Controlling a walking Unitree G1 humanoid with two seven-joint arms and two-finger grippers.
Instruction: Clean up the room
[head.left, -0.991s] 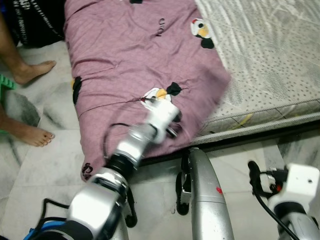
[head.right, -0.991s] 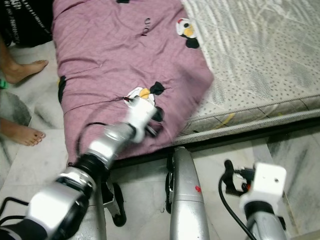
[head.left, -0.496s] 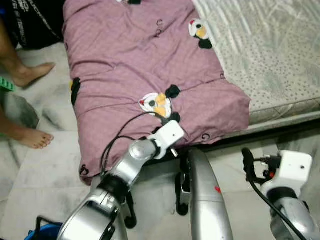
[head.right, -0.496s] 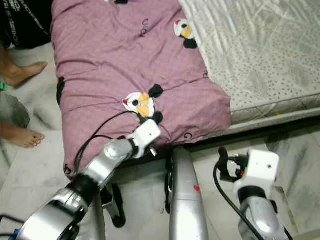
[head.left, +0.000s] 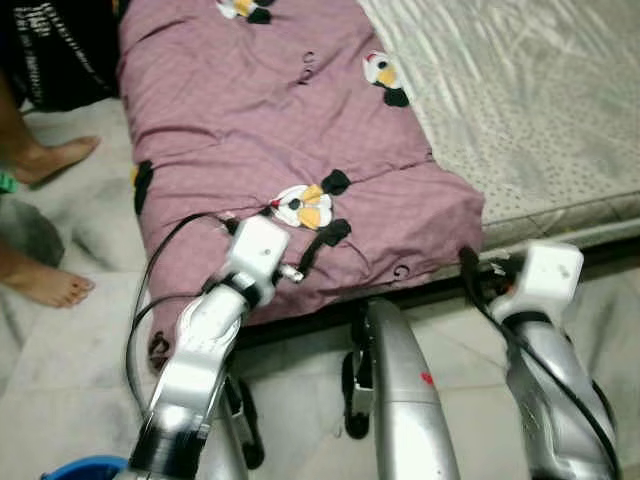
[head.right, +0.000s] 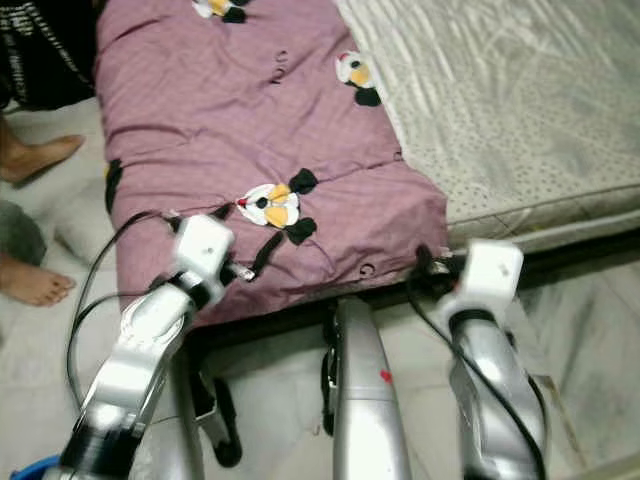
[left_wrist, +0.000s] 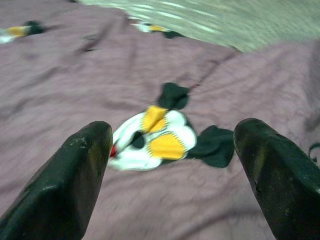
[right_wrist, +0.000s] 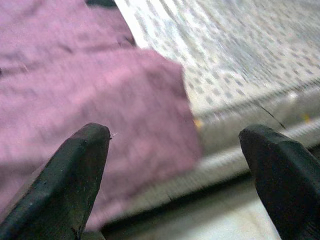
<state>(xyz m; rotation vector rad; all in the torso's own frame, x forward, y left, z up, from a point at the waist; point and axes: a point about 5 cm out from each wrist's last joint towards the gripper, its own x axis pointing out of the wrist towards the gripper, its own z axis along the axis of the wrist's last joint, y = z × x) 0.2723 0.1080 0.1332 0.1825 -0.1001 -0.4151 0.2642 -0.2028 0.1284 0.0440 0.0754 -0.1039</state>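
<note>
A marble floor runs up to the mattress, where the purple blanket lies spread, its near edge drooping over the side. My left gripper hovers spread wide over a penguin print; my right gripper, also released, faces the blanket's corner. A person's feet stand on my left.

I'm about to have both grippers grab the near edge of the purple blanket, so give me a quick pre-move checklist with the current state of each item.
1. Left gripper open: ok, fingers spread wide, nothing between them.
2. Right gripper open: ok, fingers wide apart, empty.
3. Left gripper aimed at purple blanket: ok, pointing at the penguin print.
4. Right gripper aimed at the blanket's corner: ok, corner lies between the fingers, by the mattress edge.
5. Person's feet away from the arms: ok, off to the left on the floor.
6. Blanket free underneath: cannot tell.
</note>
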